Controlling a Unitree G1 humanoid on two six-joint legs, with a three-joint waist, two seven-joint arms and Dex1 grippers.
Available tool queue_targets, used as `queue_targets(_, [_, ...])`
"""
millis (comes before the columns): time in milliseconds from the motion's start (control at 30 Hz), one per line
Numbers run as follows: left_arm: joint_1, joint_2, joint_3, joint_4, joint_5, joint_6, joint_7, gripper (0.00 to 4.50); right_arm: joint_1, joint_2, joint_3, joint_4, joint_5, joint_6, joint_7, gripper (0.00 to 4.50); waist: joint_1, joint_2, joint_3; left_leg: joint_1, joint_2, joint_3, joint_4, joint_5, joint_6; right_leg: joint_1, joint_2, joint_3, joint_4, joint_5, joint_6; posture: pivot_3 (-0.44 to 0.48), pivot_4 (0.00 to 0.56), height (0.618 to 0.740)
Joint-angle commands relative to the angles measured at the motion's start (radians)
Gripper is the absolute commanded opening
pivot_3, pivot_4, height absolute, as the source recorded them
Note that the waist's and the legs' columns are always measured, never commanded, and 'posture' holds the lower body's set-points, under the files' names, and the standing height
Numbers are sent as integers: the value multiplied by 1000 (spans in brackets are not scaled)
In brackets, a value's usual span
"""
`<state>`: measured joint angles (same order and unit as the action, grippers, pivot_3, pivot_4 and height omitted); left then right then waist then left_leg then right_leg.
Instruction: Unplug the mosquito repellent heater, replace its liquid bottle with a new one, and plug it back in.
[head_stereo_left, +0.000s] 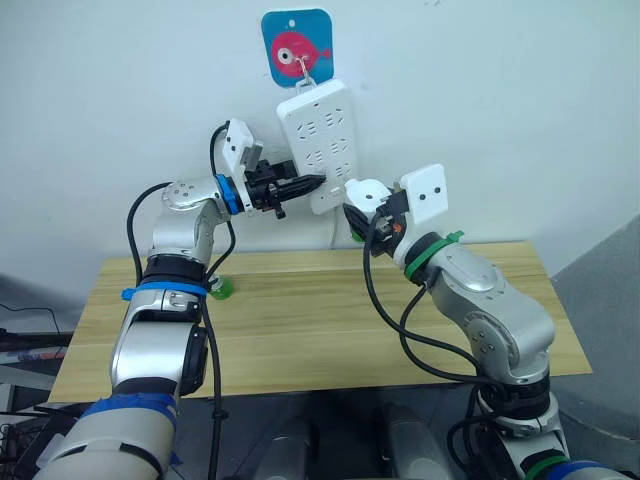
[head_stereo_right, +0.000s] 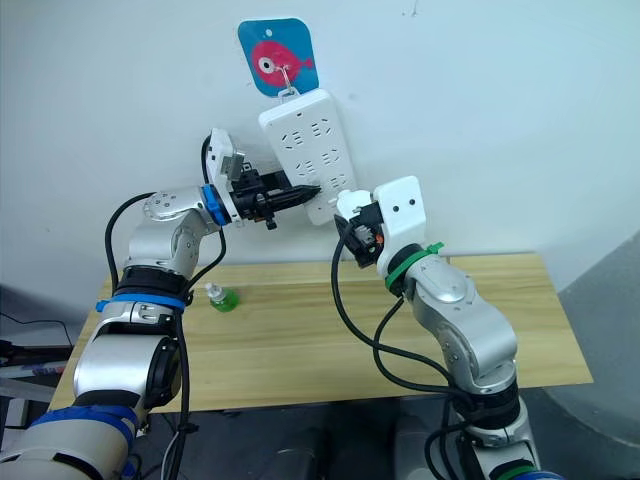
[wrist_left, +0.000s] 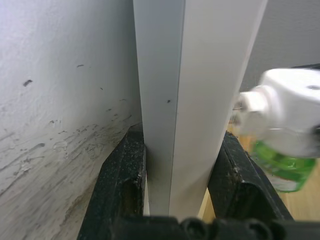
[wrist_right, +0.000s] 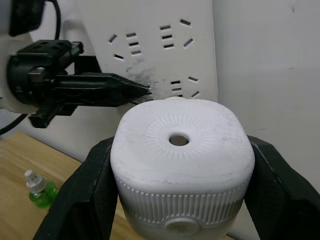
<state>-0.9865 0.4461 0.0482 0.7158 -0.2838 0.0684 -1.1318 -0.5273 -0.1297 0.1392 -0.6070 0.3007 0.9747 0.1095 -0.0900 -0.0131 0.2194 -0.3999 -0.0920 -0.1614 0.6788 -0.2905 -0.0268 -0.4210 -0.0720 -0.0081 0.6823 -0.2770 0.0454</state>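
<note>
I judge the mosquito repellent heater (wrist_right: 181, 162) light, rigid and slick, so my right gripper (wrist_right: 180, 200) clamps its ribbed flanks while my left gripper (wrist_left: 182, 175) pinches the socket strip (head_stereo_left: 318, 140) edgewise.

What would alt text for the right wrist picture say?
The right gripper clamps a white mosquito repellent heater by a wall-hung power strip, which the left gripper holds. A small green bottle stands on the table.

Silver arms run with black cables, blue-banded left wrist, green-banded right, each ending in a black claw.
</note>
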Motion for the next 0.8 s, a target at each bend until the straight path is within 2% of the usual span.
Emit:
queue_targets(33, [-15, 25, 15, -30, 20, -41, 31, 1375, -15, -11, -7, -64, 17, 19, 16, 2964, 0, 0, 0, 0, 0, 0, 0, 1, -1, 0, 0, 0, 0, 0, 0, -173, 240, 740])
queue_targets(67, [-7, 28, 19, -33, 17, -43, 33, 1375, -13, -14, -10, -65, 19, 20, 20, 2964, 0, 0, 0, 0, 0, 0, 0, 2, -1, 0, 0, 0, 0, 0, -1, -173, 240, 740])
queue_targets(267, [93, 54, 53, -66, 14, -46, 104, 3271, 13, -70, -76, -2, 24, -50, 85, 2964, -9, 0, 0, 1, 0, 1, 0, 3, -1, 0, 0, 1, 1, 2, -1, -161, 230, 740])
queue_targets(400, [224, 66, 79, -251, -16, 24, 161, 4459, 2, -100, -161, 51, 60, -68, 123, 2964, -12, 0, 0, 1, 0, 1, -1, 3, -1, -1, 0, 1, 1, 3, 1, -153, 229, 740])
queue_targets(567, [449, 91, 102, -518, -10, 79, 251, 4483, -11, -105, -292, 120, 139, -26, 140, 2964, -18, 1, 0, 1, 1, 1, -3, 3, -1, -1, 0, 1, 1, 4, 0, -136, 227, 740])
queue_targets(700, [650, 96, 118, -775, -55, 146, 296, 4483, -30, -78, -449, 178, 269, 106, 115, 2964, -14, 1, 1, 1, 1, 1, -3, 3, -1, -1, 0, 1, 0, 4, 0, -126, 226, 740])
queue_targets(800, [768, 74, 46, -965, -65, 166, 298, 4483, -75, 5, -617, 219, 412, 253, 32, 2964, -1, 2, 1, 1, 2, 1, -3, 3, -1, -1, 0, 1, 0, 4, -1, -116, 226, 740])
